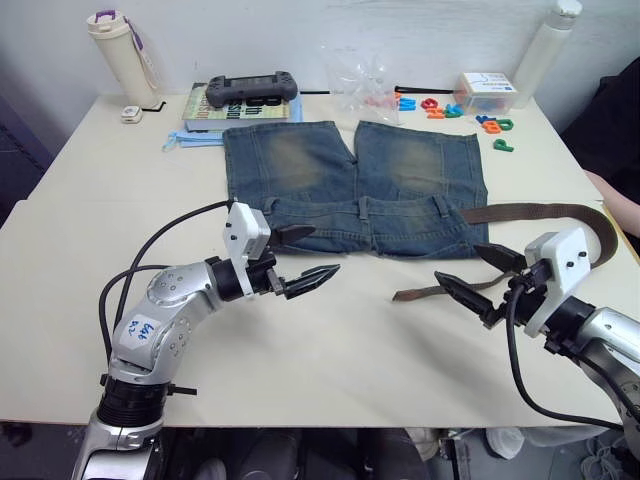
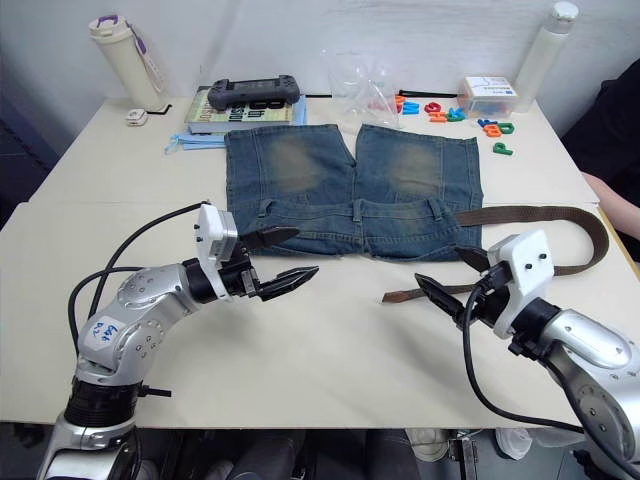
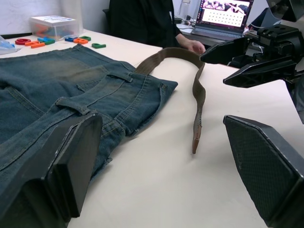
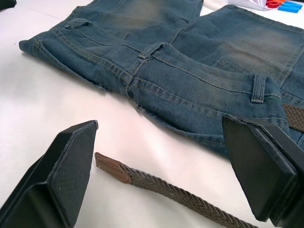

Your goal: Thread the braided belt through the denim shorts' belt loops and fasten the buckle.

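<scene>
Your left claw (image 1: 305, 258) and right claw (image 1: 478, 277) both gape wide, holding nothing. The woven braided belt (image 1: 545, 212) curls beside the faded denim shorts (image 1: 355, 185) lying flat on the surface (image 1: 330, 350), its leather tip (image 4: 111, 167) out beyond your right fingers.

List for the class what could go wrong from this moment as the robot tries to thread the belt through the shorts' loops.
1. The braided belt lies flat on the table, its tip out beyond the open right gripper's fingers; a pinch may slide off it.
2. The belt loops lie flat against the denim shorts, so the tip could snag or push the cloth.
3. Both grippers, including the left gripper, are near the waistband and might bump.
</scene>
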